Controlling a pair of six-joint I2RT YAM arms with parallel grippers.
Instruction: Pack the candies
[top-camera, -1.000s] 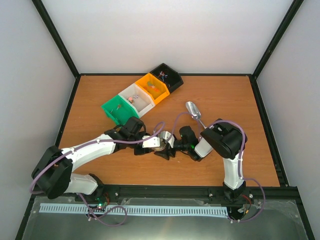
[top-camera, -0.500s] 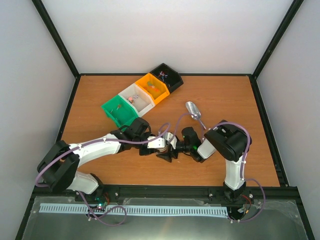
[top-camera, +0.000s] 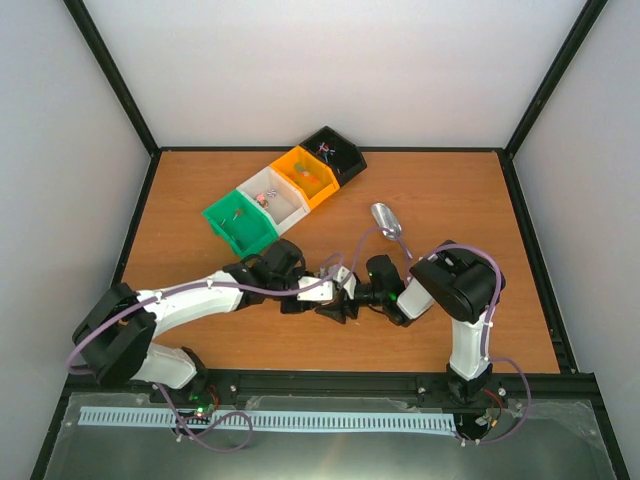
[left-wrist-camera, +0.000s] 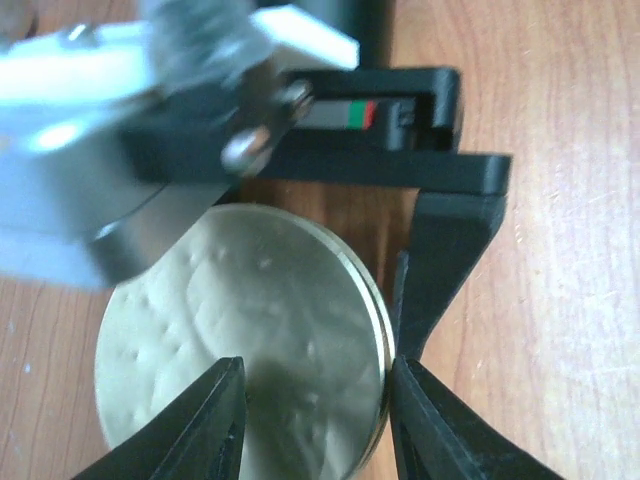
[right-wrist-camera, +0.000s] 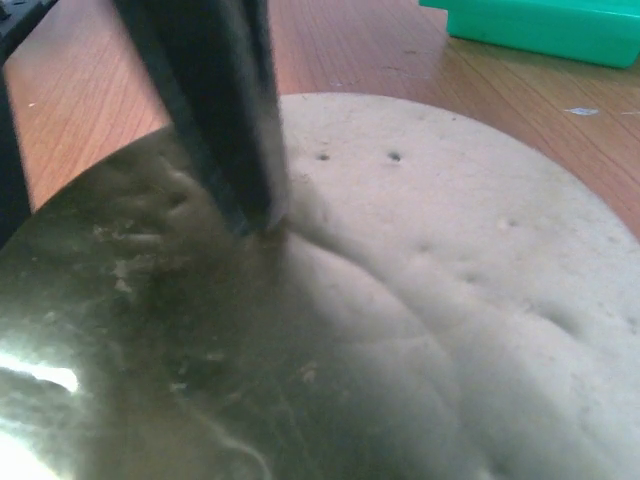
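Observation:
A few candies lie in the bins: a pink one (top-camera: 262, 198) in the white bin, orange ones (top-camera: 311, 173) in the orange bin, and some (top-camera: 325, 150) in the black bin. The round gold lid (left-wrist-camera: 250, 340) sits at the table's middle and fills the right wrist view (right-wrist-camera: 400, 330). My left gripper (top-camera: 322, 291) is over it with its jaws apart. One fingertip (left-wrist-camera: 228, 385) is over the lid's top and the other (left-wrist-camera: 415, 385) over its rim. My right gripper (top-camera: 347, 294) meets it from the right. One of its fingers (left-wrist-camera: 450, 250) lies along the lid's edge; the other is hidden.
Green (top-camera: 238, 228), white (top-camera: 285, 205), orange (top-camera: 322, 190) and black (top-camera: 350, 160) bins stand in a diagonal row at the back left. A shiny metal scoop (top-camera: 386, 220) lies just behind the right arm. Cables loop over both wrists.
Both grippers have shifted slightly to the right and closed in over the lid. The lid showed between them in the top view a second ago and is now covered.

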